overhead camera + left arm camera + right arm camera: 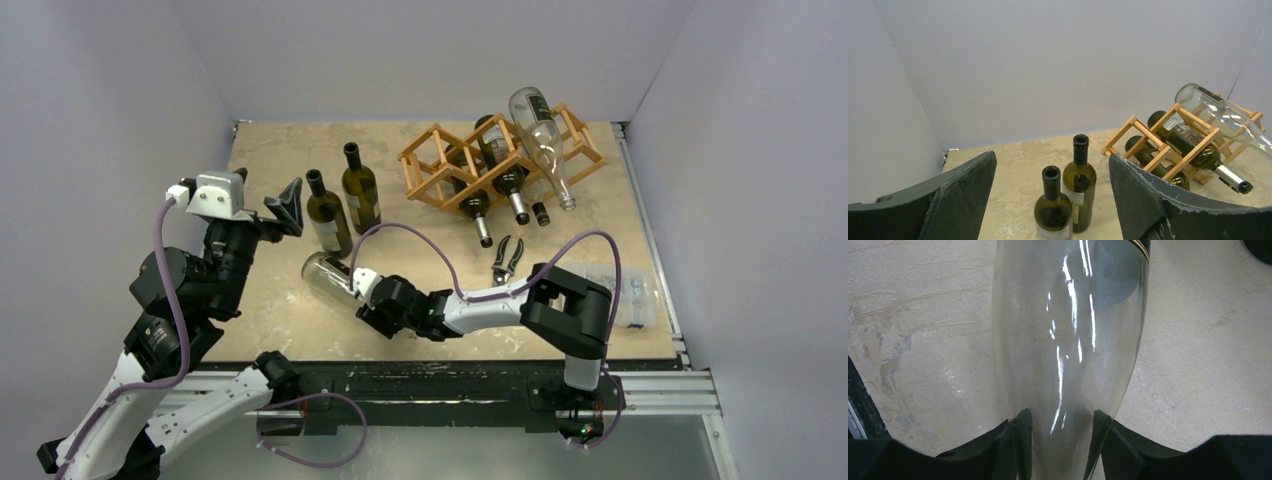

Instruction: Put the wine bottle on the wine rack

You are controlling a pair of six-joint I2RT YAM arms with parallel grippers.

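Tabletop [290,150]: beige, marbled, scuffed; pale grey walls on three sides.

Left of centre: two dark-green bottles standing upright, just beside each other, open-necked, pale labels. Nearer one [327,215], farther one [361,190].

Far right: bottles lying in the wine rack [432,160], necks pointing near. Two dark ones [470,185] [505,165]; one clear bottle [540,140] resting across the top. Short dark stub [541,213] just right of their necks; cannot tell what it is.

Nearer, right of centre: dark-handled pliers [507,260] flat on the table, handles spread.

Near right corner: clear plastic compartment box [630,295], contents too small to tell.

Near edge: metal rail [660,385].
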